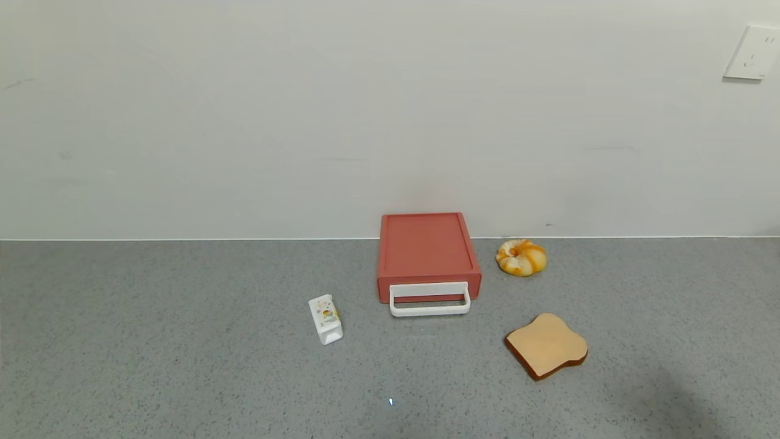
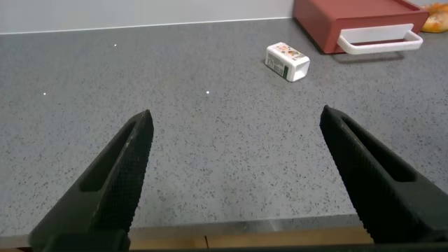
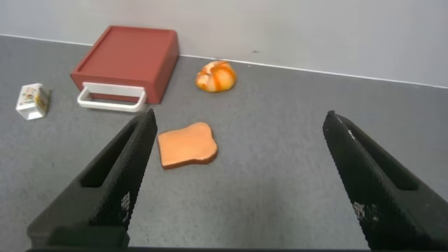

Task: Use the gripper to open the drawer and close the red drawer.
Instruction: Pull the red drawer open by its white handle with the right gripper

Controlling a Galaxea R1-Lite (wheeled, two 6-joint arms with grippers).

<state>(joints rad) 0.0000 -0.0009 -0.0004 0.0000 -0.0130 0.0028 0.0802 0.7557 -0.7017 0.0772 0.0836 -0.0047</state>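
Up above the near counter (image 1: 183, 366), left gripper (image 2: 238, 189) and right gripper (image 3: 238, 189) gape, holding nothing. Farther back against the wall, red drawer (image 1: 426, 253), shut: probably light, rigid, slidey. Best hooked by white handle (image 1: 430, 308). Contents hidden; arms unseen overhead.

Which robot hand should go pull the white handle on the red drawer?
Probably the right hand. It is open, and the drawer with its white handle lies slightly on the robot's right. The left hand is open too, but the small white carton lies on its side.
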